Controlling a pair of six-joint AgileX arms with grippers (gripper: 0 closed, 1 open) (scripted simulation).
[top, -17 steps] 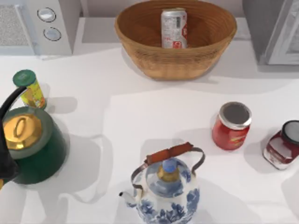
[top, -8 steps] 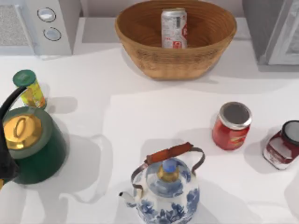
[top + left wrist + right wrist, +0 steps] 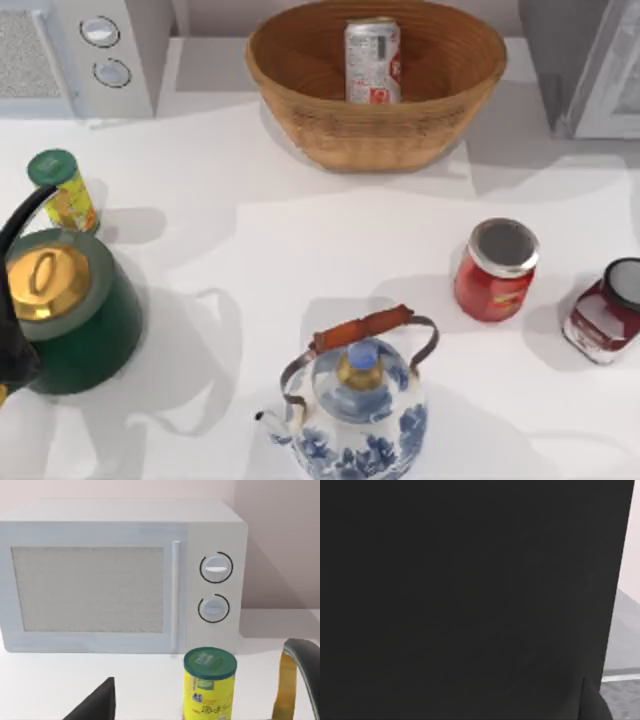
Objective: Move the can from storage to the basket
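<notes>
The slim silver aluminium can (image 3: pixel 372 60) stands upright inside the oval woven wicker basket (image 3: pixel 300 95), unchanged over the last second; transfer judged complete. Finger state of either arm: cannot tell.

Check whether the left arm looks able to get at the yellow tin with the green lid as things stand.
Probably yes. The yellow tin stands upright just ahead of the left wrist camera, in front of the microwave, with open table around it. Only the green kettle sits close beside it.
</notes>
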